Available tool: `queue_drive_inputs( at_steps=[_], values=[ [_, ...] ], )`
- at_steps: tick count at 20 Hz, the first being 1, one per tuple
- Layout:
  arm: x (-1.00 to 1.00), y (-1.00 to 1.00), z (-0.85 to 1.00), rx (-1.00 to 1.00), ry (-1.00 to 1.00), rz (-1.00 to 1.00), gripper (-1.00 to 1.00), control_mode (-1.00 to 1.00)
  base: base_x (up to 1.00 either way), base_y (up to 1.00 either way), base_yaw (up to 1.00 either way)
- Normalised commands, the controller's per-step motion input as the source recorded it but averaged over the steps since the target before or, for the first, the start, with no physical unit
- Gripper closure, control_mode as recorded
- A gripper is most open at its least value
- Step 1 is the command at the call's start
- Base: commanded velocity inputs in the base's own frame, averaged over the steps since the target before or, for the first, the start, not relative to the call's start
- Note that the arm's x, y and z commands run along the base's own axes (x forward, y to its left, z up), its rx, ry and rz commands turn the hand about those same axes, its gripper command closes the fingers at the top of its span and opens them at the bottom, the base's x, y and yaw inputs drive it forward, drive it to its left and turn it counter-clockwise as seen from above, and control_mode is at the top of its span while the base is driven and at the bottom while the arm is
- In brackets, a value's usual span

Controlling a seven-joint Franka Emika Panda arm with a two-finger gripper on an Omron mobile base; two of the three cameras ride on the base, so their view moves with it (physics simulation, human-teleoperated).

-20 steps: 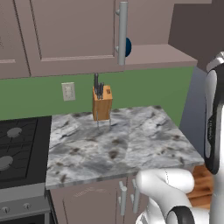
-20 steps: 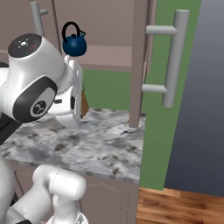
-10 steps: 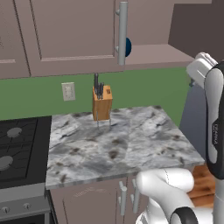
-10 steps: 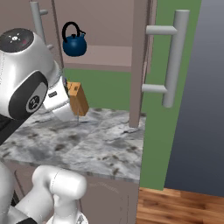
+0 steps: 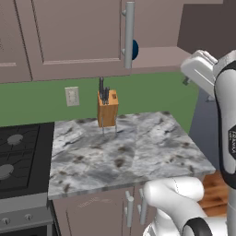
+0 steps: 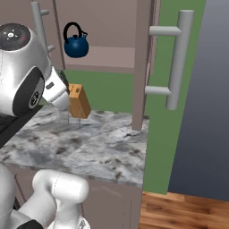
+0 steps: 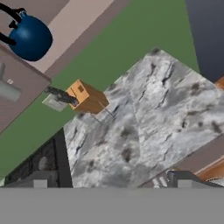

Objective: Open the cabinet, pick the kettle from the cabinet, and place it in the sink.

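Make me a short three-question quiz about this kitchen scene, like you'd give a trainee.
1. True or false: the cabinet door stands open.
2. Where is the kettle? A) on the counter B) on the cabinet shelf C) on the stove
3. Fill in: the wooden knife block stands on the marble ____.

Key:
1. True; the right door is swung out.
2. B; the robot's fingers are apart and hold nothing.
3. Counter.

Pincer wide open, empty
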Motion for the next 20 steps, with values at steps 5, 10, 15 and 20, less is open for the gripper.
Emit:
queue_drive_inputs(
  at_steps=[5, 10, 15, 20],
  values=[
    [0.15, 0.38, 0.18, -0.09, -0.28, 0.18, -1.0, -1.0, 0.0, 0.0, 0.0],
    [0.21, 0.35, 0.16, -0.1, -0.25, 0.11, -1.0, -1.0, 0.0, 0.0, 0.0],
    [0.24, 0.32, 0.22, -0.11, -0.13, 0.05, -1.0, -1.0, 0.0, 0.0, 0.0],
    [0.28, 0.28, 0.29, -0.1, 0.0, 0.01, -1.0, -1.0, 0.0, 0.0, 0.0]
  ],
)
